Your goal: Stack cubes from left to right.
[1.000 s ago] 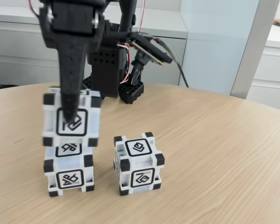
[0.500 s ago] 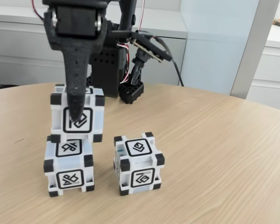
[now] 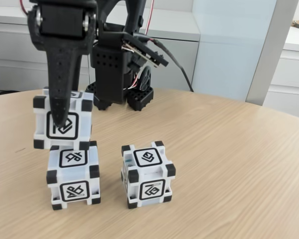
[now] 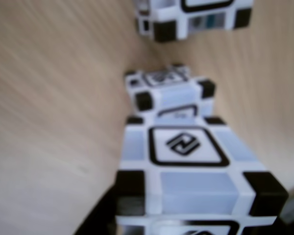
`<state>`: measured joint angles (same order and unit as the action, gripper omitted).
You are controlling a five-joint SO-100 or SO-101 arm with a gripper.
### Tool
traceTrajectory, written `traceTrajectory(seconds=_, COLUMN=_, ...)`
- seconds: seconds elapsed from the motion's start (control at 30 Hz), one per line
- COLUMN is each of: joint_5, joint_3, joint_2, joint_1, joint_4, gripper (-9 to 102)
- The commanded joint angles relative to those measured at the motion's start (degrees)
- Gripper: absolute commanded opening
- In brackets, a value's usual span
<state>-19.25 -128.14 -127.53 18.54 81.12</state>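
In the fixed view my black gripper (image 3: 61, 118) is shut on a white cube (image 3: 74, 124) with black corners. The front finger runs down the cube's near face. This cube sits just over a second cube (image 3: 73, 175) standing on the table at the left, and it overhangs that cube to the left. Whether the two touch is unclear. The third cube (image 3: 147, 174) stands alone on the table to the right. In the blurred wrist view the held cube (image 4: 186, 166) fills the bottom, the lower cube (image 4: 170, 90) lies beyond it, and the third cube (image 4: 196, 17) is at the top edge.
The arm's black base (image 3: 114, 64) and its cables (image 3: 174, 57) stand behind the cubes at the table's far side. The round wooden table (image 3: 229, 164) stretches to the right. Grey cabinets (image 3: 179, 45) line the background.
The held cube and gripper shifted left over the last half second, from roughly centred over the lower cube to hanging past its left side. The other two cubes did not move.
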Motion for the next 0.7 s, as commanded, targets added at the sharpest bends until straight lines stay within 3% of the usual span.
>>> traceTrajectory(seconds=0.0, joint_5=0.3, joint_3=0.4, joint_2=-1.4, joint_1=0.1, joint_4=0.2, gripper=6)
traceTrajectory(seconds=0.43, joint_5=-0.1, joint_3=0.4, joint_2=-2.0, joint_1=-0.8, joint_4=0.2, gripper=28)
traceTrajectory(seconds=0.67, joint_5=-1.0, joint_3=0.4, joint_2=-2.1, joint_1=-0.8, joint_4=0.2, gripper=33)
